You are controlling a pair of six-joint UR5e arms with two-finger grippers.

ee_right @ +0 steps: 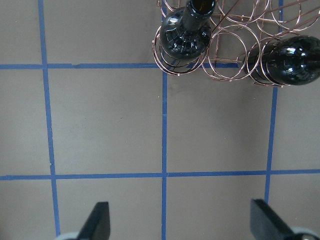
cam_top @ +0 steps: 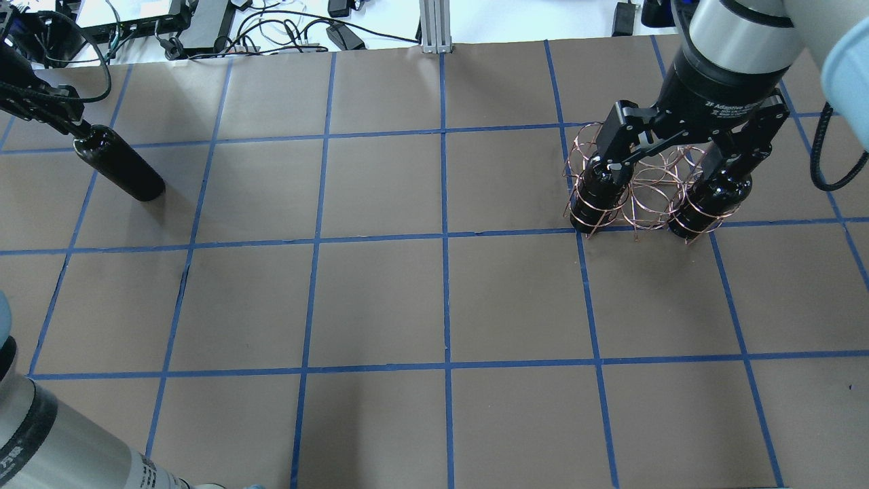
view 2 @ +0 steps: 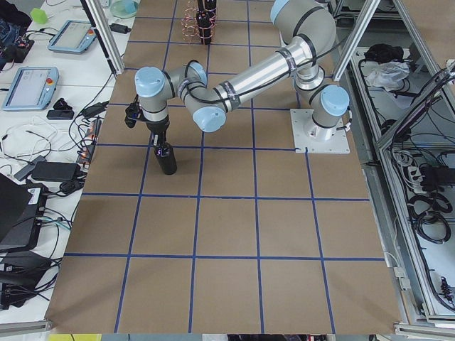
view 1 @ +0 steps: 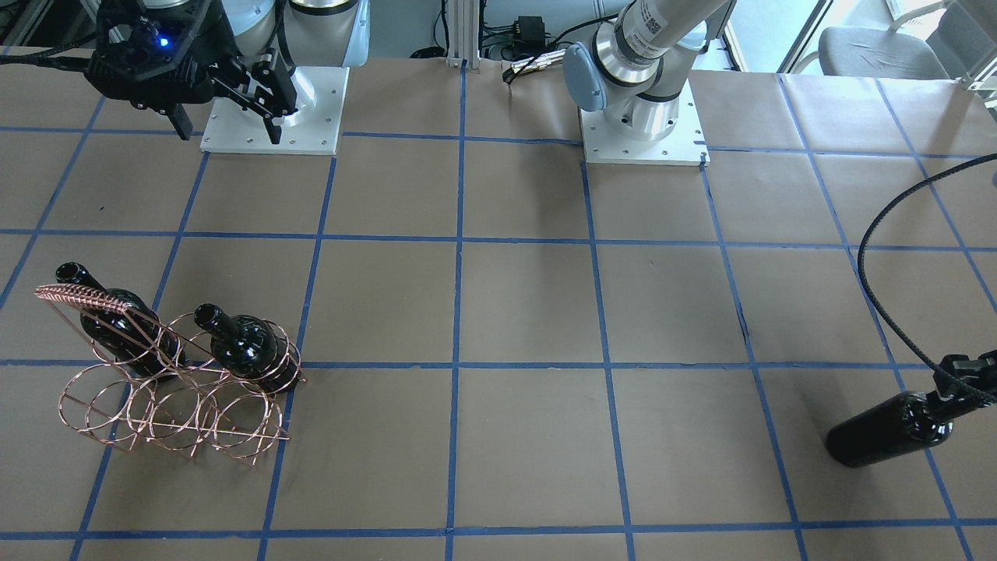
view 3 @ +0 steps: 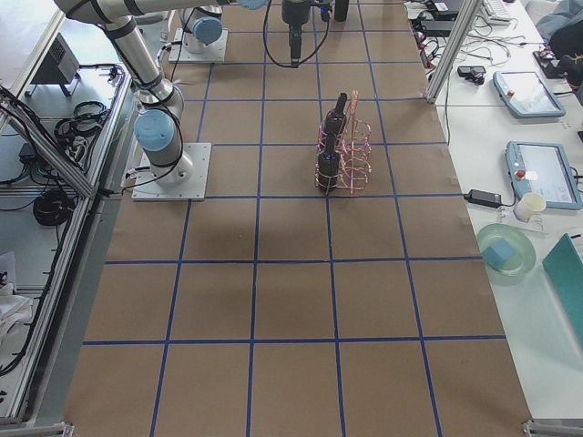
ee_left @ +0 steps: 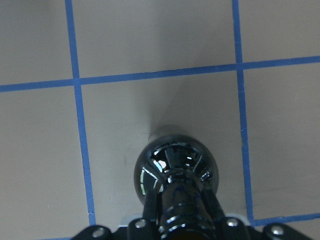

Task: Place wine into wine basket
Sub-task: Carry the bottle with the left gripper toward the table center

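Note:
My left gripper (view 1: 960, 379) is shut on the neck of a glossy black wine bottle (view 1: 888, 430), held upright near the table's left end; I cannot tell if its base touches the table. The bottle also shows in the overhead view (cam_top: 121, 165) and the left wrist view (ee_left: 175, 172). The copper wire wine basket (view 1: 175, 397) stands on the robot's right side and holds two black bottles (view 1: 117, 323) (view 1: 248, 349) in its outer rings. My right gripper (cam_top: 669, 163) hangs open and empty high above the table, on my side of the basket (cam_top: 646, 193); the right wrist view shows the basket (ee_right: 235, 45) beyond its fingers (ee_right: 97, 222).
The table (cam_top: 441, 299) is brown paper with a blue tape grid. The two arm bases (view 1: 642, 125) (view 1: 273, 109) stand at the robot's edge. A black cable (view 1: 880, 257) loops from the left arm. Cables and devices (cam_top: 204, 27) lie beyond the far edge.

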